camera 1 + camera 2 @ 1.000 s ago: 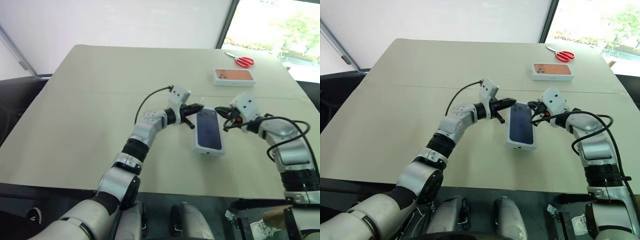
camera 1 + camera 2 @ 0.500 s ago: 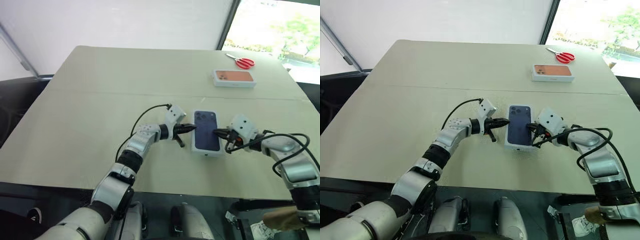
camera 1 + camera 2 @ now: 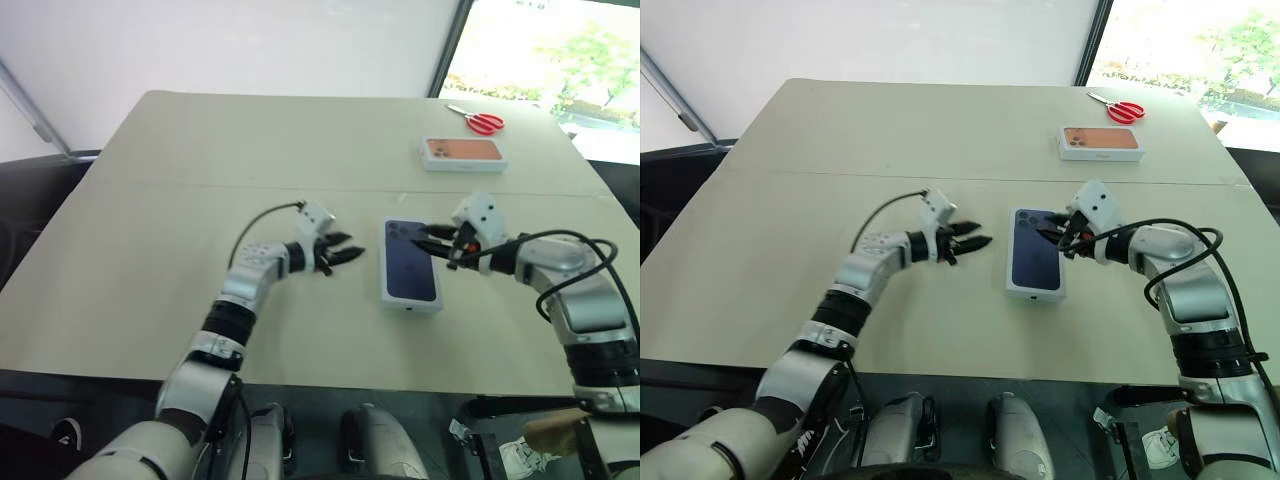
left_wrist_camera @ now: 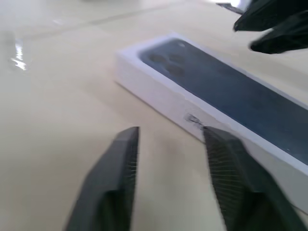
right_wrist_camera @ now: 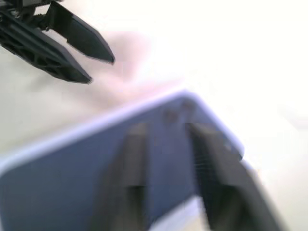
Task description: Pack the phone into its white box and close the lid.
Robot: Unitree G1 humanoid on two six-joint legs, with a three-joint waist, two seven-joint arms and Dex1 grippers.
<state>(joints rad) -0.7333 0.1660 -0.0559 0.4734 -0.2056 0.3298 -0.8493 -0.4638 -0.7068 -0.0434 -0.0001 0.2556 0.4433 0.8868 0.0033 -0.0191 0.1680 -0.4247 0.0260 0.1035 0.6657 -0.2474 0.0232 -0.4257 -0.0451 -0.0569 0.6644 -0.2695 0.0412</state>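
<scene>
The lid (image 3: 410, 262), white-walled with a dark blue phone picture on top, lies flat on the table in front of me. It covers whatever is under it, so the white box and the phone are hidden. My left gripper (image 3: 345, 248) is open and stands a short way to the left of the lid, apart from it; its two fingers (image 4: 125, 163) point at the lid's long side (image 4: 163, 98). My right gripper (image 3: 428, 238) is open and hovers over the lid's far right corner, with nothing between its fingers.
A white box with an orange phone picture (image 3: 463, 153) lies at the far right of the table, and red scissors (image 3: 480, 122) lie beyond it. The beige table (image 3: 180, 180) stretches wide to the left and behind.
The lidded box, with both shut grippers at its far end a second ago, still lies flat. Both grippers have opened; the left has drawn away to the left and the right has shifted slightly.
</scene>
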